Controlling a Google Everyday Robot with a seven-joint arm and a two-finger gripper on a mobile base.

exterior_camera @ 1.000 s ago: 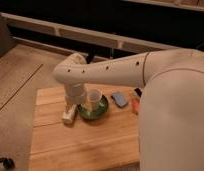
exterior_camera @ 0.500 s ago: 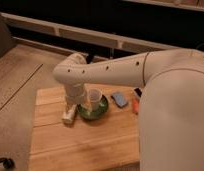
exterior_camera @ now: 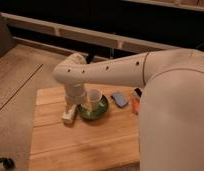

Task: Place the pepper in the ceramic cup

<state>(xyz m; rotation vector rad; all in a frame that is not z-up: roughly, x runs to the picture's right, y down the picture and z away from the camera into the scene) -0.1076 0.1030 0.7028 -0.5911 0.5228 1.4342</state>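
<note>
I'm looking down on the wooden table (exterior_camera: 70, 145), and the big white arm (exterior_camera: 145, 70) sweeps in from the right, bends at the elbow and drops its wrist toward the middle of the tabletop. The gripper (exterior_camera: 83, 103) is by the left edge of the green dish (exterior_camera: 97, 113), near the ceramic cup (exterior_camera: 94, 96). The wrist hides most of it, so I can't say whether it touches the cup or the dish. Its fingers are spread wide, and I see nothing pinched between them.

The cup stands upright in the dish, mouth up. The pepper (exterior_camera: 135, 105) is well away from it, lying on the table to the right, tucked against the arm's bulk and partly hidden by it. Between the dish and the pepper sits the blue pad (exterior_camera: 119, 99). The black bar (exterior_camera: 138, 92) shows just above the pepper, at the arm's edge. A white bottle (exterior_camera: 69, 114) is just left of the dish, below the wrist.
</note>
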